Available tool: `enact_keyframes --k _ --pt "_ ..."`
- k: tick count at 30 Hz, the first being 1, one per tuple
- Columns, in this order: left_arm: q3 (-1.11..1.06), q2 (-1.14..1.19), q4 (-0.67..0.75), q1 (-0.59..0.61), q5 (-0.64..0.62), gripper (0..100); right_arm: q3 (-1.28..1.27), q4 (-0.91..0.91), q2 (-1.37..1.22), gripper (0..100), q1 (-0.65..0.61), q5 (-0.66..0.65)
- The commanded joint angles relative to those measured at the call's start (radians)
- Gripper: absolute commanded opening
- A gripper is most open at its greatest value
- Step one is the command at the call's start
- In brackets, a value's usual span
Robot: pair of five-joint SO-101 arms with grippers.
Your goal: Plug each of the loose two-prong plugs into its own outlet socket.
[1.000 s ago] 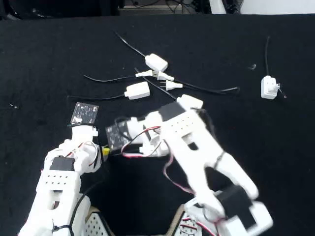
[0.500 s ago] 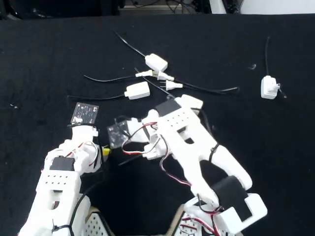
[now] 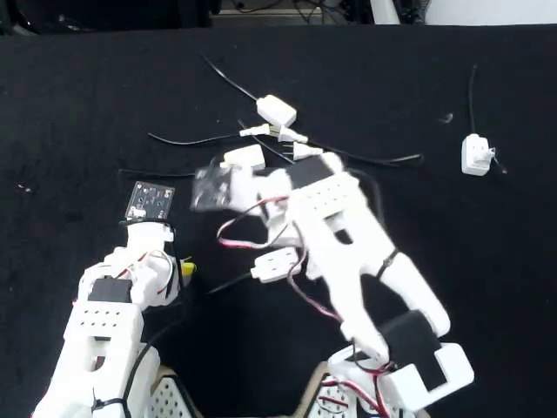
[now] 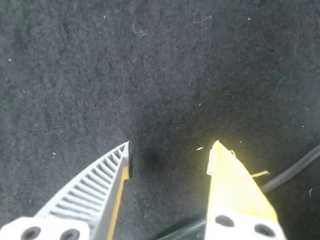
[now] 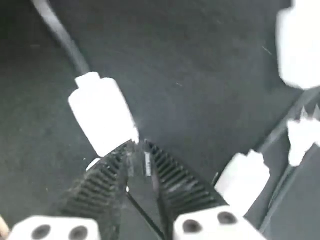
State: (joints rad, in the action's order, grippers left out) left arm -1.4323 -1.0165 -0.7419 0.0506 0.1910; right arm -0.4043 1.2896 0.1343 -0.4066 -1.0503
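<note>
On the black bench lie five white sockets and three loose plugs, each on a thin black cable.

At the near left, the left gripper hangs low over bare bench. Its jaws stand wide apart and hold nothing, and a black cable runs past the yellow one. Mounted on the gripper is a small black card.

Right of the card is the right gripper. Its jaws are drawn almost together, leaving only a slit. I cannot tell whether anything thin is pinched there. The tips sit just beside a socket.

- **Socket one** lies just beyond that gripper.
- **Socket two** lies farther back.
- **Sockets three and four** lie nearer, against the right arm.
- **Plugs:** the three cluster between sockets one and two.
- **Socket five** lies alone, well apart at the far right.
</note>
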Motion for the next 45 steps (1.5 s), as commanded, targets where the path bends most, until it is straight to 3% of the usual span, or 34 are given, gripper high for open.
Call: enact_keyframes --k 1,4,9,11,15,18,26,32,41,45 --pt "0.002 0.002 0.005 0.010 -0.008 25 0.094 0.054 0.031 1.3 0.081 0.129" --pt "0.001 0.002 0.005 0.010 -0.008 25 0.108 0.064 0.031 2.3 0.153 0.253" --pt "0.001 0.002 0.006 0.010 -0.008 25 0.018 -0.064 0.030 13.2 0.296 0.264" --pt "0.001 0.002 0.009 0.010 -0.008 25 -0.039 -0.157 0.021 13.7 0.322 0.279" --pt "-0.008 0.002 0.014 0.010 -0.008 25 -0.136 -0.233 0.025 13.7 0.331 0.497" --pt "-0.012 0.002 0.012 0.010 -0.008 25 -0.153 -0.232 0.031 13.7 0.374 0.489" --pt "-0.010 0.002 0.014 0.010 -0.006 25 -0.082 -0.141 0.031 13.8 0.442 0.146" --pt "-0.010 0.002 0.014 0.010 -0.006 25 0.027 -0.173 0.031 14.2 0.457 0.095" --pt "-0.010 0.002 0.014 0.010 -0.006 25 0.047 0.092 0.025 13.8 0.471 -0.321" --pt "-0.010 0.002 0.012 0.010 -0.006 25 -0.031 0.107 0.021 13.8 0.483 -0.502"
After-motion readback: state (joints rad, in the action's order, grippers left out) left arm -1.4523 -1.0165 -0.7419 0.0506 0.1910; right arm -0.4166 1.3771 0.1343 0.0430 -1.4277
